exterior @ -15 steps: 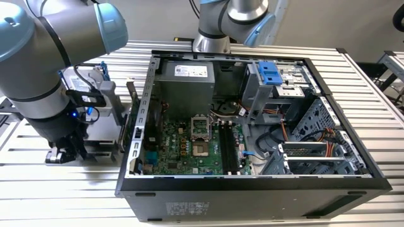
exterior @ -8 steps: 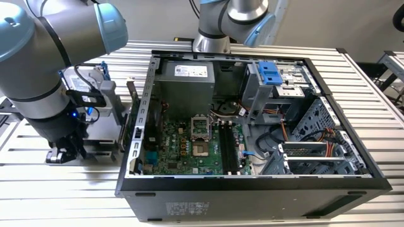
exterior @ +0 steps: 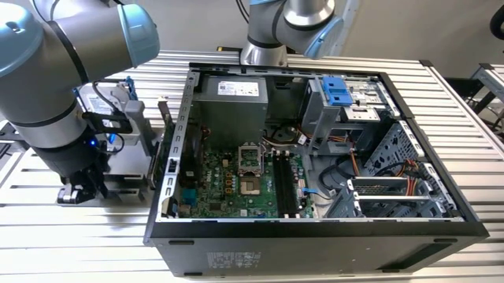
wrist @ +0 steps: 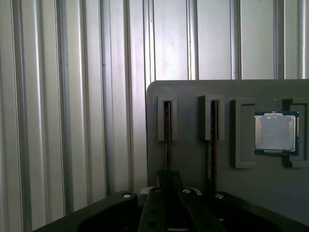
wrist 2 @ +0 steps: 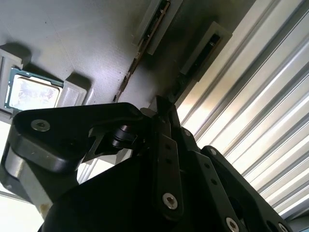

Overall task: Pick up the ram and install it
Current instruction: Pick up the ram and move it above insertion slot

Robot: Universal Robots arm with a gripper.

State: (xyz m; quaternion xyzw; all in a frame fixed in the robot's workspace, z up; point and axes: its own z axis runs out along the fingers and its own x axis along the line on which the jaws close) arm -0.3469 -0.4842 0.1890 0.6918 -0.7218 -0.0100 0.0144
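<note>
Pincer point(wrist: 169, 176) is lined up on the ram point(wrist: 167, 126), which stands on edge in a grey holder point(wrist: 193, 89) so its top edge is graspable. Cannot tell if it's clamped. The holder sits on the worktop point(wrist: 72, 121), at the exterior view's left of the PC case point(exterior: 315, 233).

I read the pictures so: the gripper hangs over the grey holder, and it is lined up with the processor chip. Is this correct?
No. The gripper hangs over the grey holder, but it is lined up with the ram standing on edge in its slot; the processor chip lies off to one side. The first wrist view shows this.
</note>
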